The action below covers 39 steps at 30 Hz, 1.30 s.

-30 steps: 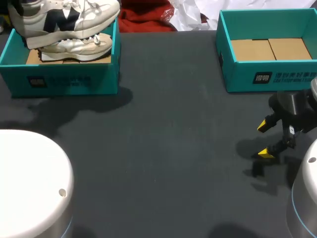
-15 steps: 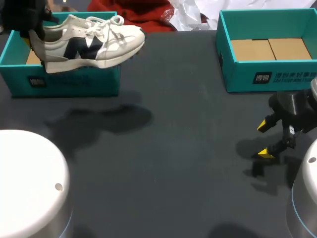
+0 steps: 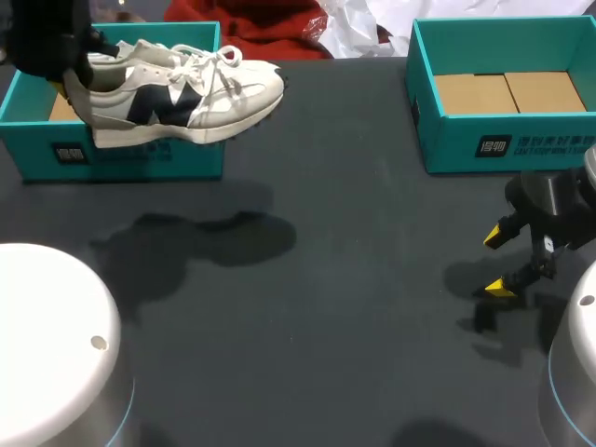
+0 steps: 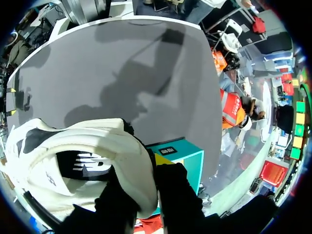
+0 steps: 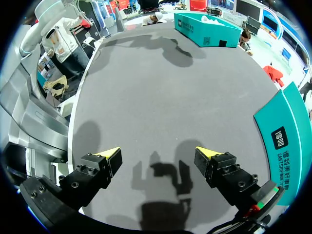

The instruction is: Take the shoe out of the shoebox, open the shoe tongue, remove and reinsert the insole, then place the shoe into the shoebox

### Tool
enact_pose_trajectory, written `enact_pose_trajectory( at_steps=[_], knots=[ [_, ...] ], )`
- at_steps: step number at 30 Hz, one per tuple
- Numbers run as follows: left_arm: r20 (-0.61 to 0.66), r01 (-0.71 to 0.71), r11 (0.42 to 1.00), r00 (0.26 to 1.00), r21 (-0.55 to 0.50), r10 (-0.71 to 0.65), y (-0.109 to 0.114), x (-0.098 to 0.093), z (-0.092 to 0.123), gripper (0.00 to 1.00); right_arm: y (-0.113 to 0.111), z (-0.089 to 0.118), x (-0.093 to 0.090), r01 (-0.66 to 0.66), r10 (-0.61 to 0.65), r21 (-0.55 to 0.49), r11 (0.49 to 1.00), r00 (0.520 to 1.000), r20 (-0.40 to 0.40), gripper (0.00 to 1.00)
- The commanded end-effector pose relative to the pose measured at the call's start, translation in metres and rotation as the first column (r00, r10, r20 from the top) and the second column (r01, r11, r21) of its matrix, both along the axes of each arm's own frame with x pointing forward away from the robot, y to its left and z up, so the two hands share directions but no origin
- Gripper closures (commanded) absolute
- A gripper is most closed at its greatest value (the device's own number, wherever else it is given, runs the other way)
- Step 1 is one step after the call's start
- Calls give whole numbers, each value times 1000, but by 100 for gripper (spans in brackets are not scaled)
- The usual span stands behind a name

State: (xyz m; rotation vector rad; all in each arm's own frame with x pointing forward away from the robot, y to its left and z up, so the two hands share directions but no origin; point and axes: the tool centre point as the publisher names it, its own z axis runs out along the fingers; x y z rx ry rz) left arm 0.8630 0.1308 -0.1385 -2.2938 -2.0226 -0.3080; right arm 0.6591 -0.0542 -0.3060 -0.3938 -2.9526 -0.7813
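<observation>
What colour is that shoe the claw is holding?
The shoe is off-white with a dark navy side marking; the head view shows it best.

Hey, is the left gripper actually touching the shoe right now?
Touching. The left wrist view shows both fingers of the left gripper pressed against the shoe at its heel, one on each side.
</observation>
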Motion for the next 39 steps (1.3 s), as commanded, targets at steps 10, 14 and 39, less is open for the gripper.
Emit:
enact_pose_trajectory(
  at_steps=[10,14,39],
  knots=[
    [44,176,983,983,49,-178,-58,-98,-8,100,0,0,-2,2,-2,-3,1000,1000,3,0],
    [26,210,975,977,66,-212,-83,-127,-23,100,0,0,-2,2,-2,-3,1000,1000,3,0],
    [-15,211,973,977,94,-211,-124,-158,-59,100,0,0,-2,2,-2,-3,1000,1000,3,0]
  ],
)
